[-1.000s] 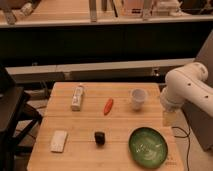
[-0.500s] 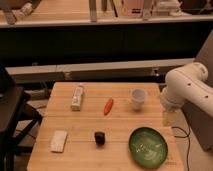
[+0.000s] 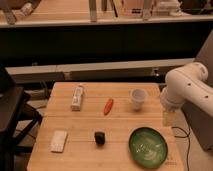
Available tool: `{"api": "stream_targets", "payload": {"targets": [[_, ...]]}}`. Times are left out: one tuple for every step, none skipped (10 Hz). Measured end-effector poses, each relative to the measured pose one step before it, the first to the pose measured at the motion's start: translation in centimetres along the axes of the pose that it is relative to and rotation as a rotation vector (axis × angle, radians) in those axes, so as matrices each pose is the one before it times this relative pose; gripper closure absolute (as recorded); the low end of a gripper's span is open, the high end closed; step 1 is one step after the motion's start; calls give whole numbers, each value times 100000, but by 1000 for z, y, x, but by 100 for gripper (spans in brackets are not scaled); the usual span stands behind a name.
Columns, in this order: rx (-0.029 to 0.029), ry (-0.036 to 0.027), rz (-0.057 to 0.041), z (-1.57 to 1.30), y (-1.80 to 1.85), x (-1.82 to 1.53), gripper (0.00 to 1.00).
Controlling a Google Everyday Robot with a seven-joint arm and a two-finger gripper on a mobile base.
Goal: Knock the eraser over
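**Eraser stands well apart from the open gripper**

The gripper hangs at the right edge of the wooden table, under the white arm, pointing down. Its jaws stand wide apart and hold nothing.

The eraser is a small black block well to the left of the jaws in the view and nearer the camera. It touches nothing. Its long side runs up and down in the view, so it seems to stand on end, though that is not certain.

Just left of the jaws is a white cup. Below them lies a green bowl. Farther left of the jaws are a carrot, a white bottle and a flat white pad.
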Motion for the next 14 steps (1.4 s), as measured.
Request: {"api": "stream_targets", "payload": {"targets": [[2, -4, -9, 0, -1, -5, 20], [0, 3, 5, -1, 0, 4, 20], [-6, -3, -3, 2, 2, -2, 20], [6, 0, 0, 0, -1, 0, 20], [-7, 5, -7, 2, 3, 0, 20], [1, 149, -401, 76, 106, -80, 20], [369, 291, -1955, 297, 519, -736, 20], [124, 4, -2059, 407, 675, -1100, 20], [181, 180, -1287, 211, 425, -876, 20], [182, 184, -1592, 220, 247, -920, 20], [118, 166, -1147, 205, 268, -305, 20], [45, 163, -804, 202, 263, 1, 20], [90, 124, -839, 99, 166, -7, 20], [102, -328, -1621, 139, 137, -655, 20]]}}
